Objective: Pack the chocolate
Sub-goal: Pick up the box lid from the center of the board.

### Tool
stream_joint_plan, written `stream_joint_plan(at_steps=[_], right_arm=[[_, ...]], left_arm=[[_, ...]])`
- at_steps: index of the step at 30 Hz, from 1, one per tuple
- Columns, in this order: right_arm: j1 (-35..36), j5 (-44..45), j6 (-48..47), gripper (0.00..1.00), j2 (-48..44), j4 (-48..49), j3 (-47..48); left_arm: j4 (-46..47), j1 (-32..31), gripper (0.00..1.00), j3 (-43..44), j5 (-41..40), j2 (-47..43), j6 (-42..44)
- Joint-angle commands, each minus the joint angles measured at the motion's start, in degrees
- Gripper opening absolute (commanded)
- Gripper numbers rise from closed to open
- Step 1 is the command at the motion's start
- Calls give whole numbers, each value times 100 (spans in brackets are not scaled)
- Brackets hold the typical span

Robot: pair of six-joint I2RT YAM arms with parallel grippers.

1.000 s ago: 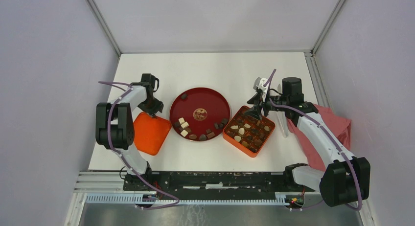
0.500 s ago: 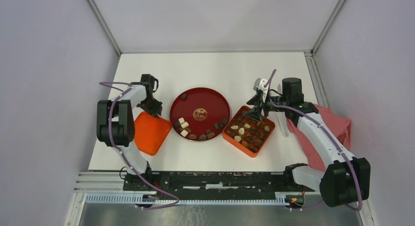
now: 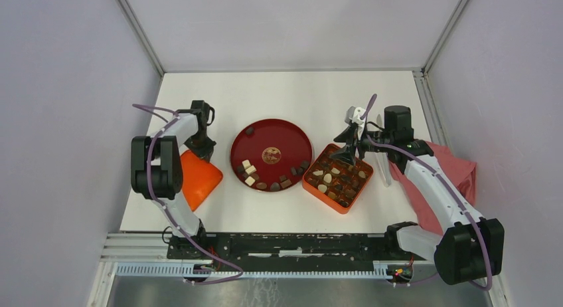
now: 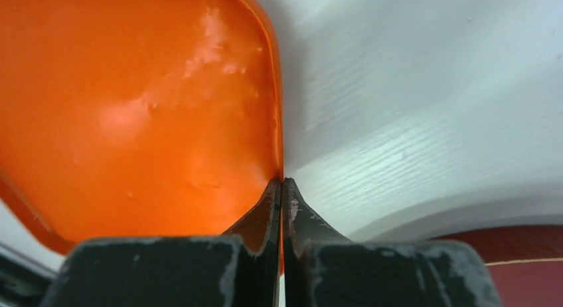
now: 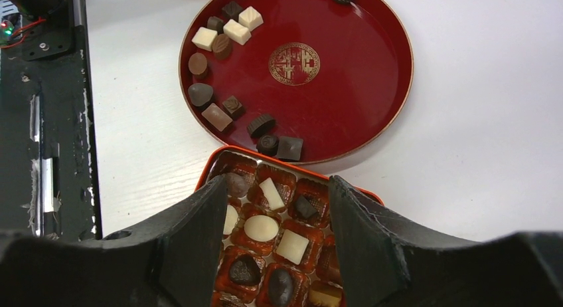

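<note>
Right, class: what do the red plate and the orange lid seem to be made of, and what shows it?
The red plate: probably lacquered or moulded plastic, glossy; smooth even sheen, printed gold emblem. The orange lid: likely thin painted tin, satin gloss; uneven glare patches, thin rolled rim.

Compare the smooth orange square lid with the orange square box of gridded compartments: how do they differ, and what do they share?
The smooth orange square lid is bare inside; the orange gridded box holds chocolate pieces in its compartments. The lid is pinched at its rim by the shut left pincer; the box sits ungripped below the open right pincer. Both are orange with rounded corners.
</note>
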Motion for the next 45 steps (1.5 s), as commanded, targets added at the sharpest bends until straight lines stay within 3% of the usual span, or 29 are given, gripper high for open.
stream_joint_plan(at_steps=[1, 4, 11, 17, 25, 35, 45], right_arm=[[-3, -342, 186, 63, -136, 288, -75], [-4, -549, 374, 63, -161, 535, -203], [219, -709, 1040, 67, -349, 2092, -878], [903, -438, 903, 71, -97, 2068, -334], [2625, 1163, 1211, 73, 883, 1009, 1426], [4458, 3484, 1205, 72, 1703, 729, 2556], [4986, 4939, 2373, 73, 2246, 1495, 3042]], left_arm=[[-335, 16, 2, 129, -900, -846, 622], [-225, 16, 2, 37, -773, -1428, 780], [240, 17, 2, -529, 109, -2830, 717], [613, 9, 2, -1118, 948, -3910, 305], [372, 7, 2, -1128, 1396, -5229, -390], [424, 1, 2, -811, 1791, -5975, -1653], [898, -31, 2, -675, 1737, -6110, -2544]])
